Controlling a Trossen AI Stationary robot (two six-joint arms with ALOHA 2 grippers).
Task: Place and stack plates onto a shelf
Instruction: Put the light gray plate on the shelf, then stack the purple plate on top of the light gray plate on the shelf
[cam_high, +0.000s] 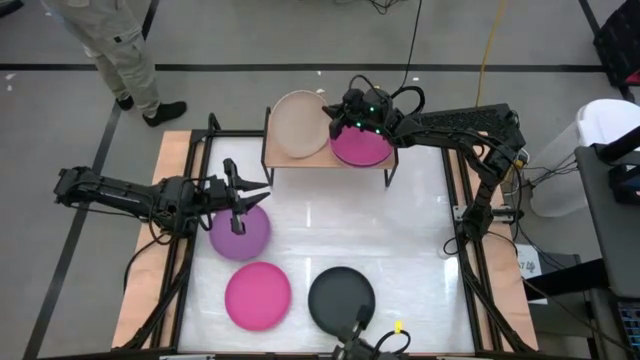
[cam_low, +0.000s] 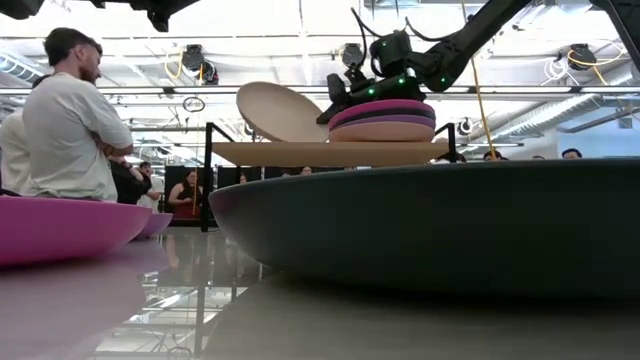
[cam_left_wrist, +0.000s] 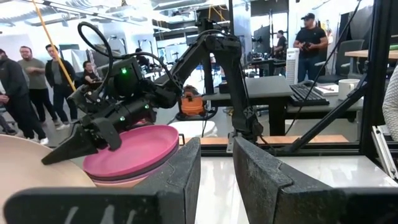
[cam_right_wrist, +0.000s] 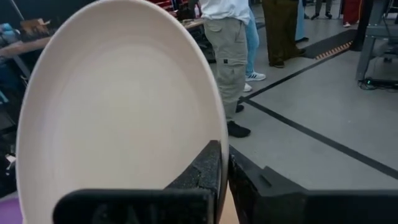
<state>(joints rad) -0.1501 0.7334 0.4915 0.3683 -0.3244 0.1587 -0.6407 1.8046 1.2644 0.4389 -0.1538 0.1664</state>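
Observation:
The light-wood shelf (cam_high: 300, 160) stands at the table's far edge. On its right half lies a stack (cam_low: 383, 118) of a hot pink plate over a purple and a salmon one. My right gripper (cam_high: 333, 122) is shut on the beige plate (cam_high: 298, 125), which stands tilted over the shelf's left half. My left gripper (cam_high: 250, 195) hovers open over the far rim of a purple plate (cam_high: 240, 232) that lies flat on the table. Near the front edge lie a hot pink plate (cam_high: 257, 295) and a black plate (cam_high: 340, 297). My right gripper (cam_right_wrist: 224, 177) pinches the beige plate's rim (cam_right_wrist: 214, 127) between its two fingers, on the side toward the stack. The fingers come from the table's right. The plate is steeply tilted, its left side raised (cam_low: 245, 95) and its lower part down by the shelf board (cam_low: 330, 152).
Wooden side strips and black frame rails (cam_high: 180, 260) run along the table's left and right sides. Several people stand in the room beyond the table; one (cam_high: 120, 50) is close to its far left corner. The white table top (cam_high: 380, 220) is bare at its middle and right.

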